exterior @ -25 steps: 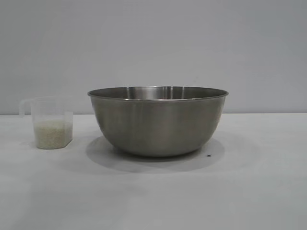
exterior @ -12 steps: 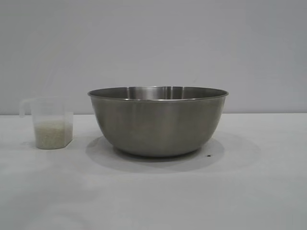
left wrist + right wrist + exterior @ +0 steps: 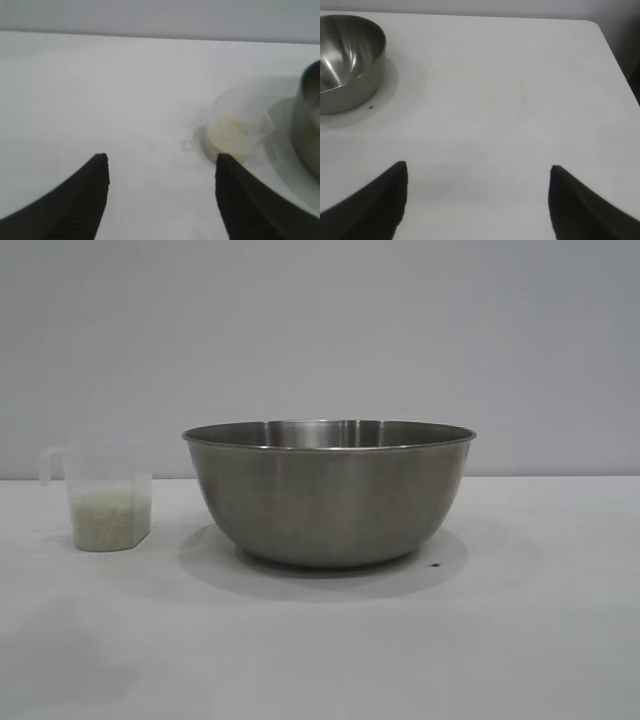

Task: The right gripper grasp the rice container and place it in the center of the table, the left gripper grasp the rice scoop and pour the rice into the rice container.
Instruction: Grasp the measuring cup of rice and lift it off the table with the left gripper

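Exterior: brushed steel bowl (image 3: 329,492), round with thin rolled rim, mid-table (image 3: 520,640); faceted clear scoop (image 3: 107,498) just left, part-filled with white rice (image 3: 110,517).
Left wrist: left gripper (image 3: 161,165) spread, empty (ribbed black fingers), near scoop.
Right wrist: right gripper (image 3: 477,170) spread, empty, well apart from bowl.

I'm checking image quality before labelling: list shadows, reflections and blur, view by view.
Exterior view: the large brushed-steel mixing bowl casts a soft ring of shadow on the plain white table. Left wrist view: the small clear plastic measuring cup looks soft and hazy. Right wrist view: bright streaks reflect inside the bowl.
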`<state>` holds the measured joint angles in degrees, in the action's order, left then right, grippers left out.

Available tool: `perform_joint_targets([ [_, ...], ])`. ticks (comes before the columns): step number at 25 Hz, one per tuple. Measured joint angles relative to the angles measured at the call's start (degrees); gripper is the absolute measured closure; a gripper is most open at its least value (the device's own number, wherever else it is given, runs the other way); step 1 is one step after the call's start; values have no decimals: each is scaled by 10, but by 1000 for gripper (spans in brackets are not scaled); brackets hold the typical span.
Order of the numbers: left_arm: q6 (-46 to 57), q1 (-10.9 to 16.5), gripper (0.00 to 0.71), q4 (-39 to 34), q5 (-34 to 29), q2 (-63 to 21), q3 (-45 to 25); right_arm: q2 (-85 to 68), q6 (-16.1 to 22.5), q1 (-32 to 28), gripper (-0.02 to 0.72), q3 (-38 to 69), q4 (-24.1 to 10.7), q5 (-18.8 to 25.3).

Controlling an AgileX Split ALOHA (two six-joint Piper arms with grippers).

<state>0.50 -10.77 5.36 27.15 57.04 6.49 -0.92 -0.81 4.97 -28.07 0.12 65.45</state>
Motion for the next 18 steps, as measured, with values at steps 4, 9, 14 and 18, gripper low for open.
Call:
perform_joint_targets([
  [4, 6, -2, 312, -21, 84, 46, -15, 0, 0, 0, 162, 0, 0, 0],
  [9, 37, -2, 312, -65, 207, 166, -17, 0, 0, 0, 162, 0, 0, 0],
  [14, 50, -2, 312, -79, 363, 328, -12, 0, 0, 0, 162, 0, 0, 0],
  [18, 60, -2, 312, -80, 378, 426, 19, 0, 0, 0, 162, 0, 0, 0],
])
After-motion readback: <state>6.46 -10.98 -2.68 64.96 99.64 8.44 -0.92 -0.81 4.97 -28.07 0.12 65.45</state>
